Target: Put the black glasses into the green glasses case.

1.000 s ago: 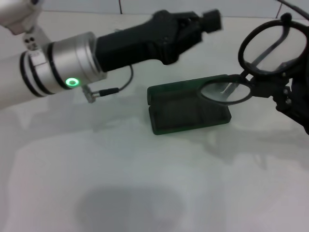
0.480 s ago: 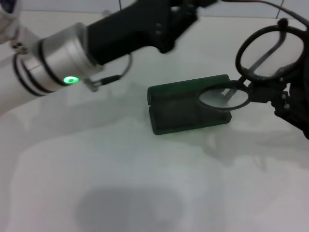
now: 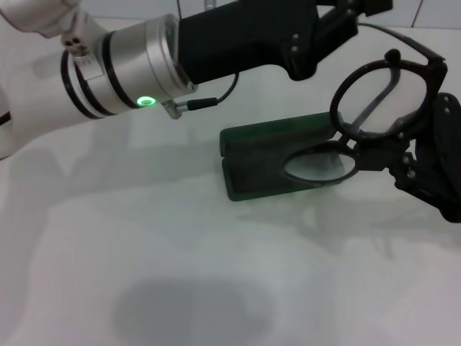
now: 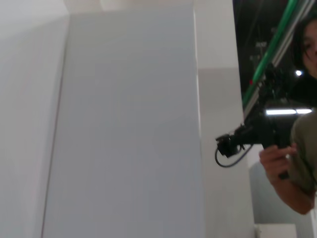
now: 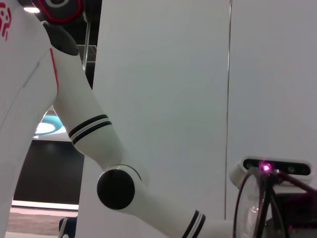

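The black glasses [image 3: 380, 101] hang tilted in my right gripper [image 3: 392, 155], which is shut on the frame near the bridge. One lens stands up in the air. The other lens [image 3: 320, 164] hovers low over the right end of the green glasses case [image 3: 259, 162]. The case lies open on the white table, dark lining up. The glasses' rims also show in the right wrist view [image 5: 253, 208]. My left arm [image 3: 238, 36] reaches across the back above the case, with its gripper [image 3: 349, 11] at the top edge. The left wrist view shows no task object.
The white table [image 3: 180, 274] spreads in front of and left of the case. A cable [image 3: 209, 101] hangs from the left wrist just behind the case. A person holding a camera [image 4: 277, 144] stands beyond the work area in the left wrist view.
My right gripper has carried the glasses left and down, so the lower lens now hangs over the case. My left arm has swung right and up along the back.
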